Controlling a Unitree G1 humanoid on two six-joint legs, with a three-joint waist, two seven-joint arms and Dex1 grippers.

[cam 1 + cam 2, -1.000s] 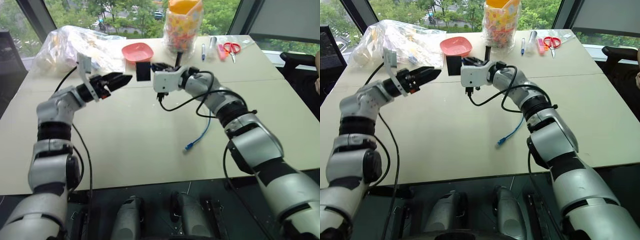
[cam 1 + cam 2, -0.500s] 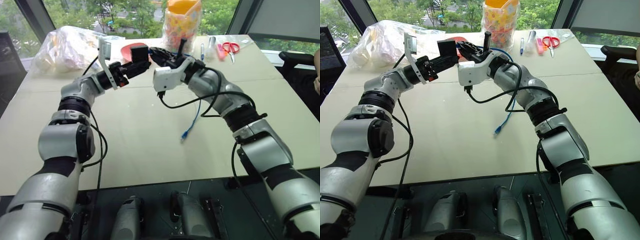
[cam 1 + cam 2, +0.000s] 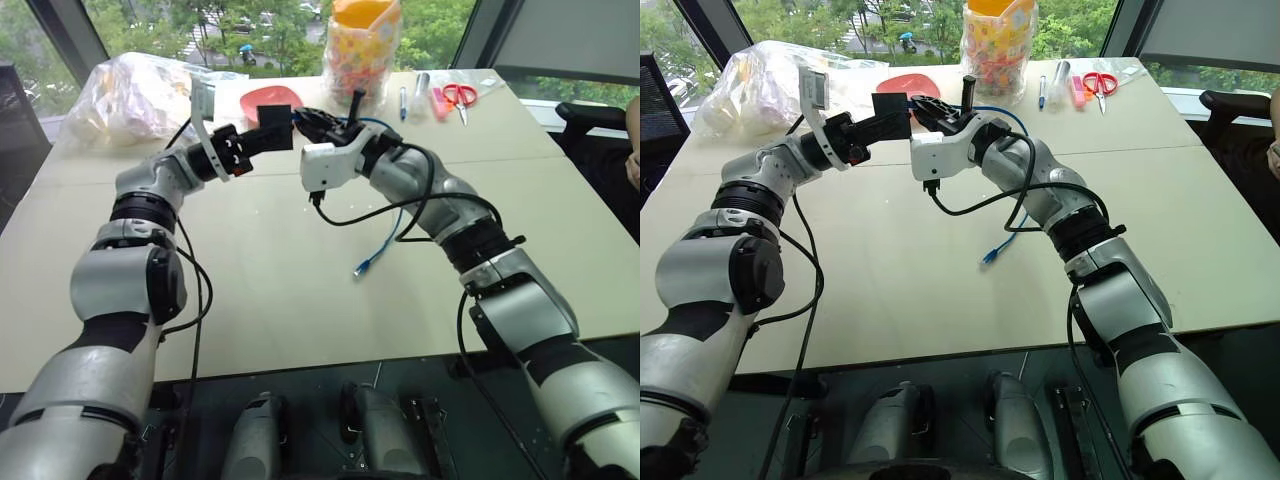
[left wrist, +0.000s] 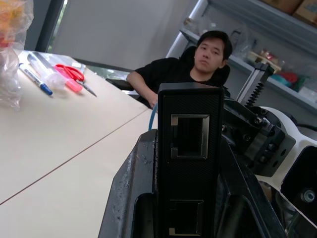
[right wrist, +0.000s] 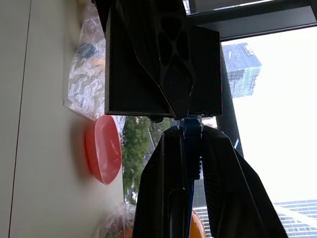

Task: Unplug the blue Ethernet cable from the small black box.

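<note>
Left eye view: left gripper (image 3: 262, 138) clamps the small black box (image 3: 277, 127) above the table (image 3: 250, 290); blue Ethernet cable (image 3: 385, 235) hangs from the right gripper (image 3: 312, 118).
Left wrist view: box (image 4: 189, 148) between fingers (image 4: 130, 188).
Right wrist view: right gripper (image 5: 189, 130) pinches the cable's plug at the box (image 5: 129, 74).

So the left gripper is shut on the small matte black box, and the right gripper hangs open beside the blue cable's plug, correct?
Not quite. The right gripper is shut on the thin bright blue Ethernet cable at its plug, right against the box; the right wrist view shows it. The left gripper is indeed shut on the small flat matte black box.
</note>
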